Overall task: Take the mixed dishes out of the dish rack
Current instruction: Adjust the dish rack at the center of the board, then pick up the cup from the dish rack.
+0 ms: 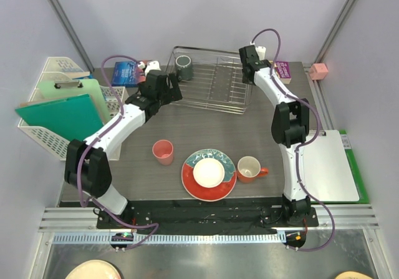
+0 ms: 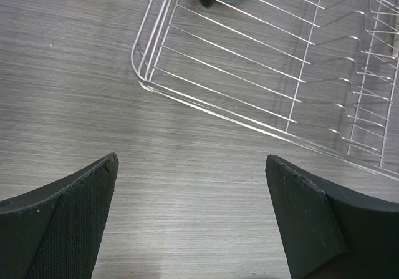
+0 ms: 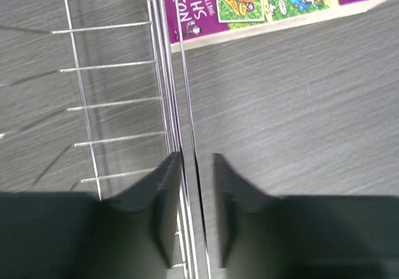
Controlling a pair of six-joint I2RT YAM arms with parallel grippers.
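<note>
**One Mug Left in the Rack**

The dark grey mug (image 1: 183, 67) was the only dish inside the dish rack (image 1: 212, 107). It sat in the far left corner. The pink cup (image 1: 163, 151), the orange mug (image 1: 249, 168) and the teal plate (image 1: 190, 182) were out on the surface (image 1: 206, 129), near the arms. The small bowl (image 1: 209, 173) sat on the plate.

The left end effector (image 2: 191, 166) was wide open and held nothing. It hung over the surface just beside the near left corner of the rack. The right end effector (image 3: 196, 163) was partly open around the rim wire at the far right side of the rack, just beside a purple book (image 3: 268, 4).

The left fingers had to go over the rim wire to reach the mug. If they went too low, they could catch the wire and drag the rack. The mug looked smooth and round, so a poor grip could let it slip and drop onto the wires. If the right arm pulled with its fingers around the rim, the rack could tip or slide and bump the book.
</note>
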